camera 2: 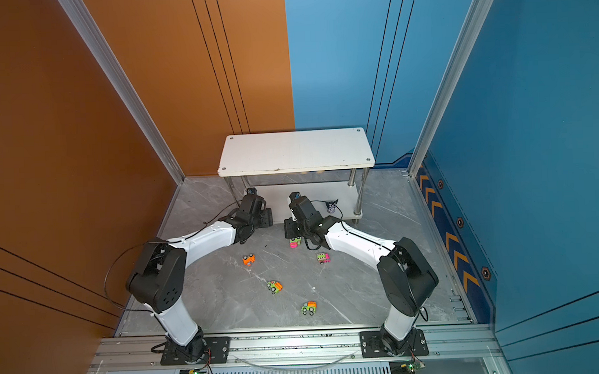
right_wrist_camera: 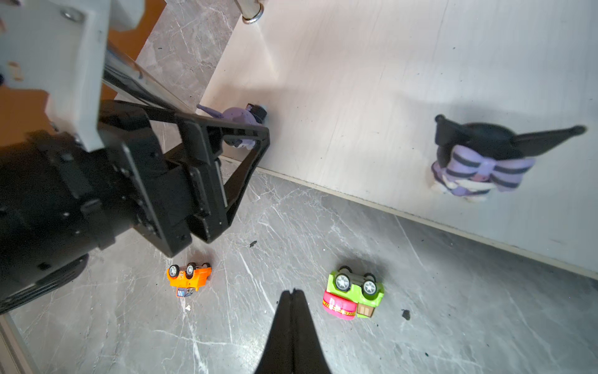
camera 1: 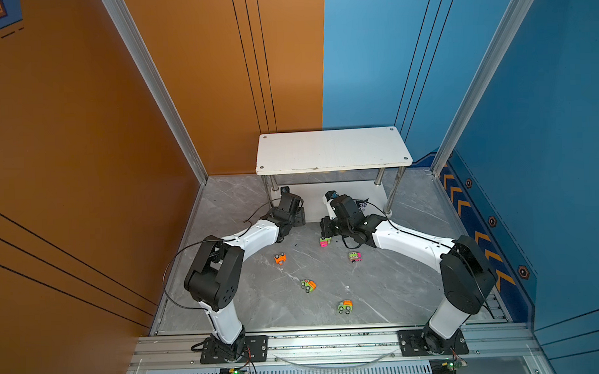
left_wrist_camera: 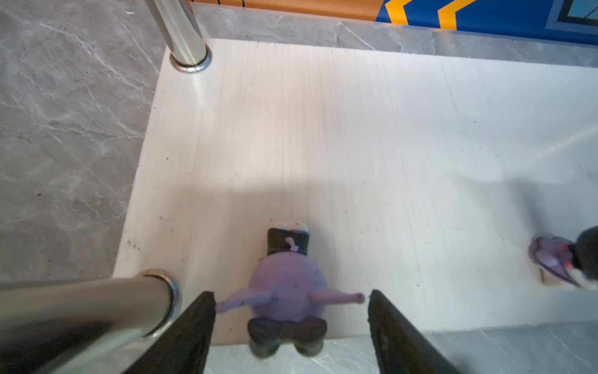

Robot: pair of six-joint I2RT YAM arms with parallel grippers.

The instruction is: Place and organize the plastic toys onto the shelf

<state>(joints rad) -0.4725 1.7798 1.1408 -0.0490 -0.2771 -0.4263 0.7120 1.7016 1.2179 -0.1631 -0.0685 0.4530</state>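
Five plastic toy cars lie scattered on the grey, marble-veined desk (camera 1: 261,298) in front of the shelf (camera 1: 331,149). They are an orange car (camera 1: 280,258), a green-and-pink car (camera 1: 324,241), a pink car (camera 1: 354,257), a green car with an orange top (camera 1: 308,285) and a second green-and-orange car (camera 1: 345,306) nearest the front rail. All have black wheels.

The shelf is two matt white boards with a faint wood grain, joined by polished chrome posts. Its upper board is bare, with a screw head at each corner.

On the lower board, at its front edge by a chrome post, lies a lilac figurine (left_wrist_camera: 288,288). It is smooth and round-bodied, with two thin lilac prongs sticking out sideways, and a black part reaches past the board's edge. The left pincer (left_wrist_camera: 289,293) is spread wide around it, one black finger just beside each prong, gripping nothing.

Further along the same board stands a black-hooded figurine (right_wrist_camera: 479,162) with long pointed ears and a lilac bow striped in black.

The right pincer (right_wrist_camera: 293,293) is closed with its tips pressed together and empty. It hangs over the desk between the orange car and the green-and-pink car. Both lie tipped over with their grey-hubbed wheels showing. The green-and-pink one carries a glossy pink drum with a yellow-and-red band, and the orange one has a small sticker too tiny to read.
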